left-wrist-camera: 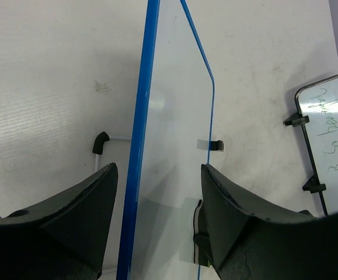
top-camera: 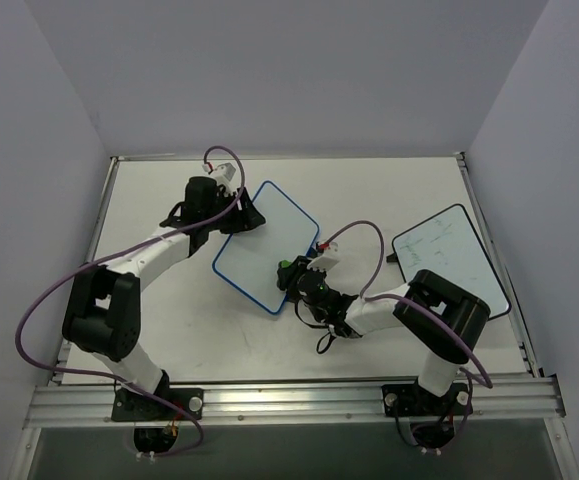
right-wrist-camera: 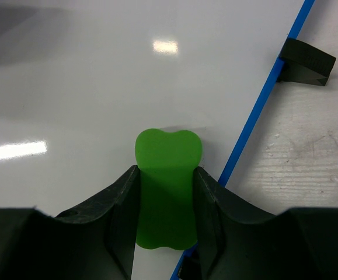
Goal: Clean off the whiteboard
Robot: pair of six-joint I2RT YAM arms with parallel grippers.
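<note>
The blue-framed whiteboard [top-camera: 265, 245] lies at an angle in the middle of the table, and the part of its face that shows is white with no writing I can make out. My right gripper [top-camera: 295, 277] is over its near right edge, shut on a green eraser [right-wrist-camera: 167, 175] that rests flat against the board face [right-wrist-camera: 98, 87] beside the blue frame. At the middle of the board's far left edge, my left gripper [top-camera: 231, 212] stands open, its fingers wide apart on either side of the blue frame edge [left-wrist-camera: 138, 151].
A black-framed white board [top-camera: 449, 262] with faint handwriting lies at the right of the table, also at the right edge of the left wrist view [left-wrist-camera: 332, 134]. Small black feet [right-wrist-camera: 307, 60] stick out from the blue board's frame. Grey walls enclose the table.
</note>
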